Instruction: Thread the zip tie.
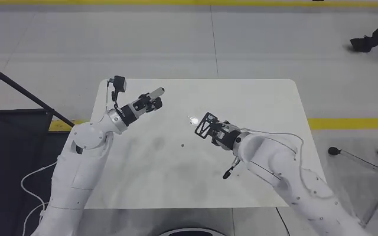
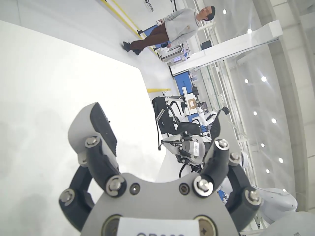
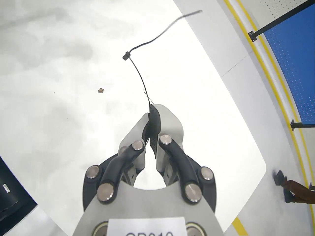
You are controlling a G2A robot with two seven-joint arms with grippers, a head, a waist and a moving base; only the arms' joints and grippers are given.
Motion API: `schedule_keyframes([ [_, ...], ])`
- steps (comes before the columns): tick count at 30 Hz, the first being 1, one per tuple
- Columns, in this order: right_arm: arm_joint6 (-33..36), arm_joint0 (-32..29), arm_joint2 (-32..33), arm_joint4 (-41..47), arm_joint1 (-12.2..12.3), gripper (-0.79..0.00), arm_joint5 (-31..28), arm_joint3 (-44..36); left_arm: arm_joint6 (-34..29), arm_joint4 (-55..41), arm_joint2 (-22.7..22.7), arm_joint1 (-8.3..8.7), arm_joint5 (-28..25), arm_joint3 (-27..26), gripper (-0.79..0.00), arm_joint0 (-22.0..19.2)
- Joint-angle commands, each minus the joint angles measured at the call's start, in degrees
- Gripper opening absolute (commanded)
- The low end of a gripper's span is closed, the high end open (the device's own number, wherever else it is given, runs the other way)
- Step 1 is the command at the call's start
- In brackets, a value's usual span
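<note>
right claw (image 3: 153, 110) is clamping tight on zip tie (image 3: 126, 56), strap curving out over mid-desk (image 1: 266, 106), well inside edges | left claw (image 2: 160, 114) is gaping wide, holding nothing, nearer the far edge

Your zip tie (image 3: 126, 56) is black against a white counter (image 3: 209, 124) clouded with grey smudges, with one brown speck (image 3: 101, 90). The left claw (image 2: 160, 121) and right claw (image 3: 153, 109) are silver-grey metal with black pads and links. Your floor (image 3: 221, 25) is pale grey with a yellow stripe (image 1: 342, 123), and the panel (image 3: 295, 62) is blue, finely dotted.
</note>
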Motion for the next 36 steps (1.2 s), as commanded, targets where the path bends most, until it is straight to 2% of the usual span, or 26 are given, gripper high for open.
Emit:
schedule_keyframes([
  [1, 0.03, -0.01, 0.00, -0.14, 0.00, -0.785, 0.00, -0.01, 0.00, 0.00, 0.00, 0.00, 0.00, 0.00, 0.000, 0.00],
  [8, 0.07, -0.43, -0.40, -1.90, -0.05, -0.785, 0.41, 0.19, 1.30, -0.89, 0.51, -0.14, 0.97, -0.25, 0.000, 0.46],
  [14, 11.57, 3.27, -8.08, -16.11, -2.38, -0.785, 6.72, 1.07, 5.40, -1.36, 1.53, -0.43, 4.90, 0.18, 0.000, 0.37],
  [18, 19.82, 8.33, -15.28, -23.42, -5.66, -0.785, 9.14, 5.18, 6.67, -1.70, 0.89, -0.35, 6.08, -0.35, 0.000, 0.94],
  [21, 23.68, 12.03, -20.01, -25.19, -8.56, -0.785, 8.04, 9.94, 7.33, -1.89, 0.20, -0.23, 6.62, -1.14, 0.000, 1.76],
  [29, 27.57, 19.30, -26.98, -22.18, -16.55, -0.785, 6.00, 23.59, 7.53, -1.95, -0.03, -0.19, 6.73, -1.40, 0.000, 2.06],
  [36, 28.95, 21.49, -28.27, -21.10, -20.92, -0.785, 4.80, 30.04, 7.53, -1.95, -0.03, -0.19, 6.73, -1.40, 0.000, 2.06],
])
